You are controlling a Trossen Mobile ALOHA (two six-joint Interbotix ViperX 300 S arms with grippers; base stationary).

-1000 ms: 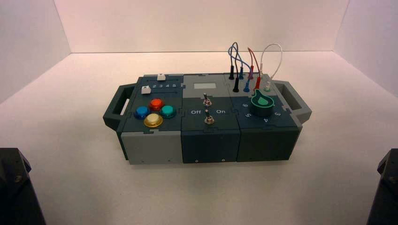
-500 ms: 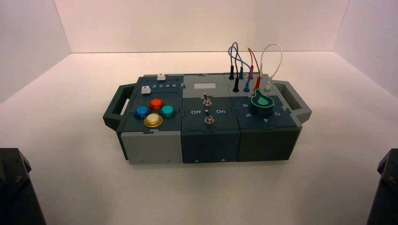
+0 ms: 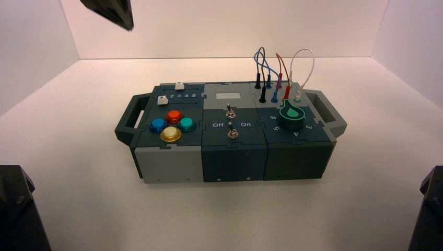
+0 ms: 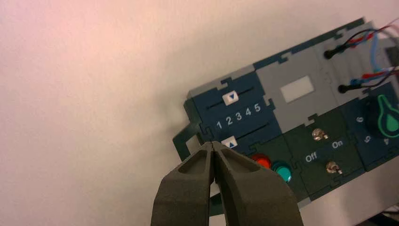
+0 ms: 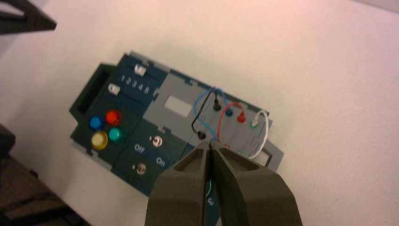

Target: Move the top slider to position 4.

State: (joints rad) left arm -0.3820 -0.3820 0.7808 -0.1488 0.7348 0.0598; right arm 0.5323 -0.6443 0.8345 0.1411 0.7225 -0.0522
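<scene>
The top slider point(image 3: 179, 85) is a tiny white knob on the far left part of the box point(image 3: 230, 157). In the left wrist view the top slider point(image 4: 230, 97) bears a small triangle and sits about level with the numeral 3. My left gripper point(image 4: 214, 146) is shut on nothing and hangs high, off the box's left end, well short of the knob. A dark part of the left arm point(image 3: 112, 11) shows at the upper left of the high view. My right gripper point(image 5: 209, 143) is shut and empty, held high above the box's right part, far from the top slider point(image 5: 139, 70).
A second white slider knob point(image 4: 230, 142) sits at the 1 end of the nearer track. Four coloured buttons point(image 3: 170, 125), two toggle switches point(image 3: 231, 123), a green knob point(image 3: 291, 116) and plugged wires point(image 3: 277, 73) fill the remaining top. White walls enclose the table.
A dark part of the left arm has come into the high view at the upper left. The box and both slider knobs have not moved.
</scene>
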